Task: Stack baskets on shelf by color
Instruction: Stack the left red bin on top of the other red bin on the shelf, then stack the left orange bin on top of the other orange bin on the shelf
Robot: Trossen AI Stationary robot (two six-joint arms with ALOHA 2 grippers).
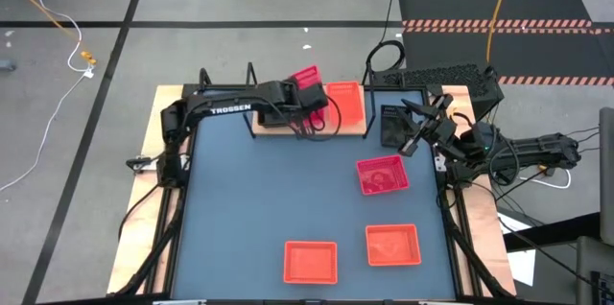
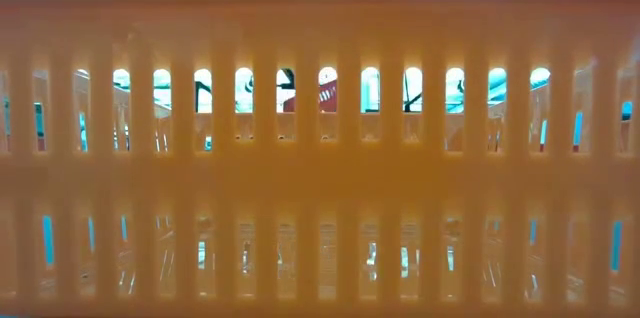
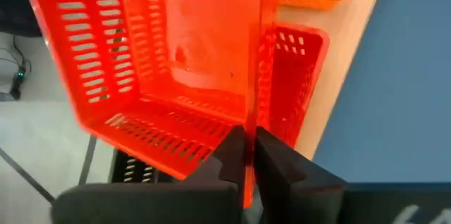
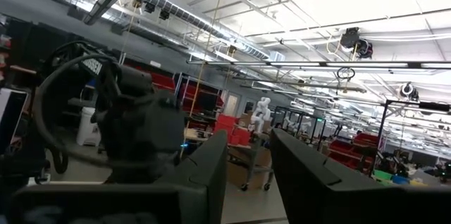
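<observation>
Pinkish-red plastic is what we're dealing with right now: one pinkish-red basket [image 3: 169, 76] hangs tilted over the back-middle part of the shelf [image 1: 355, 130], pinched by its wall in the left claw [image 3: 245, 155]. In the left wrist view our fingers [image 3: 278, 171] sit tight on either side of that thin wall, so the claw is clenched on it. Under it we can see what looks like another pinkish-red basket on the shelf [image 3: 296, 76], with an orange-red basket on the shelf [image 1: 343, 102] just beside it and a black basket [image 1: 393, 125] near the shelf's right end.

So we'd say we're mid-placement: dropping this one onto its colour mate. The held basket is clearly tipped, not level, so the next move calls for squaring it up over the one below and easing it down before letting go, otherwise it'll probably sit crooked or slide off the back edge.

Out on the dark blue surface [image 1: 249, 190] another loose pinkish-red basket [image 1: 382, 175] and two orange-red baskets near the front [image 1: 310, 261] wait their turn, well apart from the shelf. One of them fills the low view.

The right claw [image 4: 248, 155] is parked up by the right edge of the surface, pointing off into the room, fingers parted and gripping nothing.
</observation>
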